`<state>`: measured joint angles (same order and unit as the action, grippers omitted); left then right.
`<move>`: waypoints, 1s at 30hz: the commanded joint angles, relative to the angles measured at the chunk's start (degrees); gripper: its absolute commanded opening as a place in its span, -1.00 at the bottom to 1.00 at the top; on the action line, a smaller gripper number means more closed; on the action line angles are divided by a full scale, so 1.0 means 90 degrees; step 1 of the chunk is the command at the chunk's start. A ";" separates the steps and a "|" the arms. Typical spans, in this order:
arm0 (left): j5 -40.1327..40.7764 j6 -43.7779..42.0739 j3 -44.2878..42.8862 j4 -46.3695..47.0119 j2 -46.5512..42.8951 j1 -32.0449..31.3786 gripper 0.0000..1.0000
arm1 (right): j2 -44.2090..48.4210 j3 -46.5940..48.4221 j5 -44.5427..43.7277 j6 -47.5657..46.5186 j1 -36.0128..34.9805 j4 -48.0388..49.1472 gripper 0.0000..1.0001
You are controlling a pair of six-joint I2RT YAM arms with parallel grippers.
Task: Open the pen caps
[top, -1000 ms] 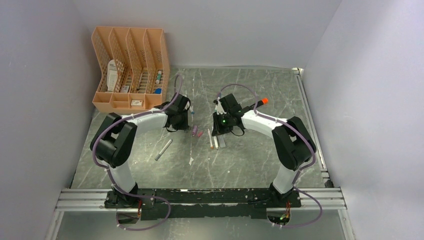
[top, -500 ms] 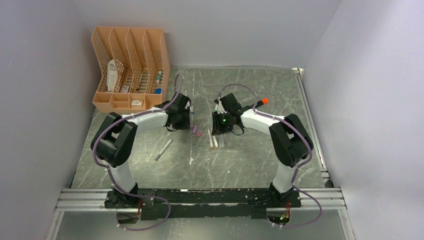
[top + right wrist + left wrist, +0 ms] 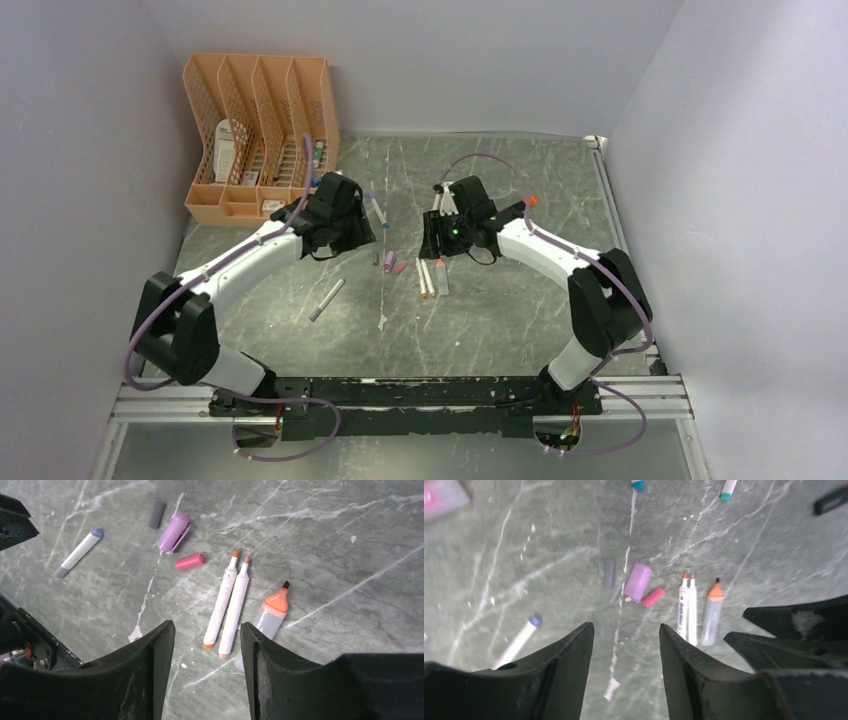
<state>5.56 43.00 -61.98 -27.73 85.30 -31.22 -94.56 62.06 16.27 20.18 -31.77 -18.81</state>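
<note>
Three loose pen caps lie mid-table: a grey cap [image 3: 609,573], a purple cap [image 3: 638,582] and a pink cap [image 3: 652,597]. The right wrist view also shows the grey cap [image 3: 157,514], the purple cap [image 3: 173,532] and the pink cap [image 3: 190,561]. From above the purple cap [image 3: 388,258] and pink cap [image 3: 400,267] lie between the arms. My left gripper [image 3: 625,627] is open and empty, hovering just left of the caps [image 3: 350,238]. My right gripper [image 3: 207,625] is open and empty, over two uncapped white pens [image 3: 230,602] and an orange-tipped highlighter [image 3: 270,617].
A grey pen with a blue end [image 3: 326,299] lies front left. A black marker with an orange tip [image 3: 517,207] lies behind the right arm. Teal-tipped pens [image 3: 727,489] lie further back. An orange desk organiser [image 3: 258,135] stands at the back left.
My left arm has swung its elbow down and out to the left, and the left gripper has shifted a little left and back. The right gripper has moved slightly back.
</note>
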 commanded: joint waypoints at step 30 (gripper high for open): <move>-0.0127 0.8012 0.0548 -0.2789 0.0508 0.0974 0.54 | 0.1002 -0.0483 0.0673 -0.0206 0.0042 -0.0243 0.05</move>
<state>4.71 112.33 -57.87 -50.92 90.08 -23.11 -85.52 58.11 20.36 19.03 -31.70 -22.15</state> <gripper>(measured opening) 0.773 0.525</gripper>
